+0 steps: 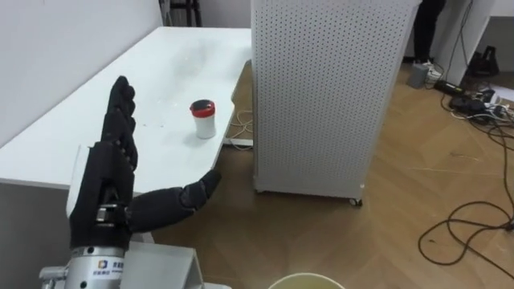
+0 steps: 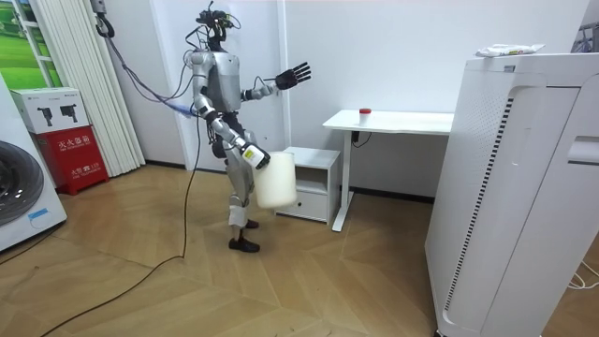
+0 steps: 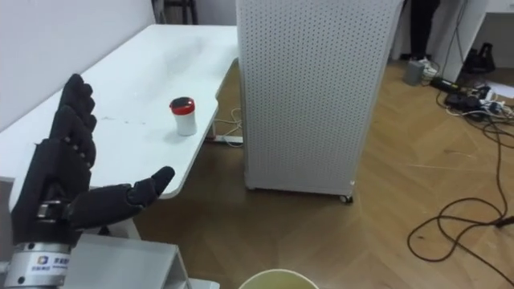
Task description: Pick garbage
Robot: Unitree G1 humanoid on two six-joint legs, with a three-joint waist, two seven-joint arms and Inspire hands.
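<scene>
Closest to me is my left hand (image 1: pixel 104 185), raised with palm open, fingers straight and thumb stretched out to the right, holding nothing. The garbage, a small cup (image 1: pixel 203 118) with a red lid, stands upright on the white counter (image 1: pixel 177 64) near its right edge, ahead and to the right of that hand and well apart from it. My left hand is the nearer one. My right hand (image 2: pixel 255 156) is down at my side, holding the pale bin (image 2: pixel 274 181).

Left hand (image 1: pixel 104 178) raised, fingers straight, thumb out, right hand (image 2: pixel 257 158) low
</scene>
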